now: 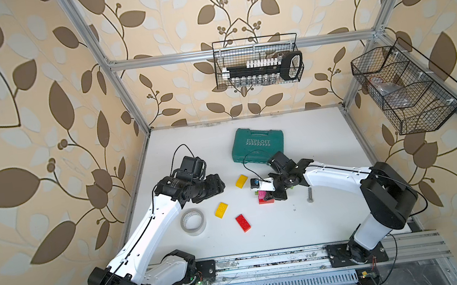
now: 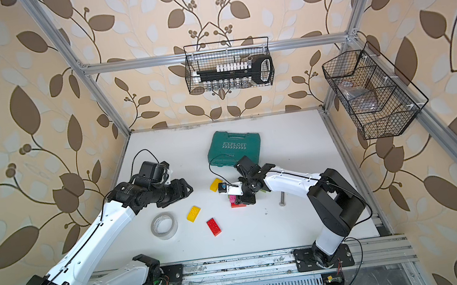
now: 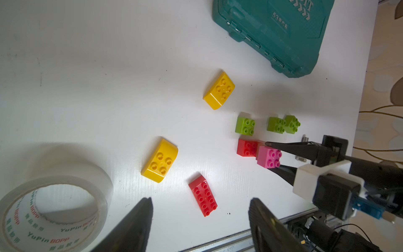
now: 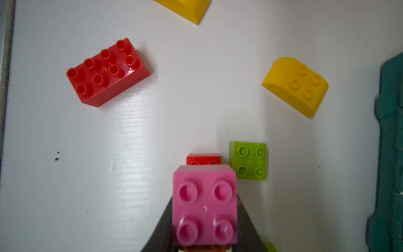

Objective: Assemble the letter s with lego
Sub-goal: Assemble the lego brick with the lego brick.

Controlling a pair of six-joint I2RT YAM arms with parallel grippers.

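Starting with both top views, you see the right arm (image 1: 333,174) reaching to the middle of the desk (image 1: 336,219), its tip at the pink brick (image 1: 262,195). The left arm (image 1: 153,219) hangs nearer the left edge, by the tape roll (image 1: 192,221). The tool case (image 2: 234,148) sits toward the far edge, and the bolt (image 2: 281,199) lies toward the right edge.

From the left wrist, the right fingers (image 3: 290,148) are clamped on two sides of the pink brick. One long red brick (image 3: 247,147) lies just past their tips. The left fingers (image 3: 139,220) stand wide apart and hold nothing. The other long red brick (image 3: 202,200) shows between them, its long axis slanting to the front edge. Three green bricks (image 3: 245,126) and two yellow bricks (image 3: 160,161) lie loose.

From the right wrist, the pink brick rides higher than the long red brick under it and overlaps its near edge. Your next move is probably to let go of the pink brick, and the smooth white surface leaves room around it.
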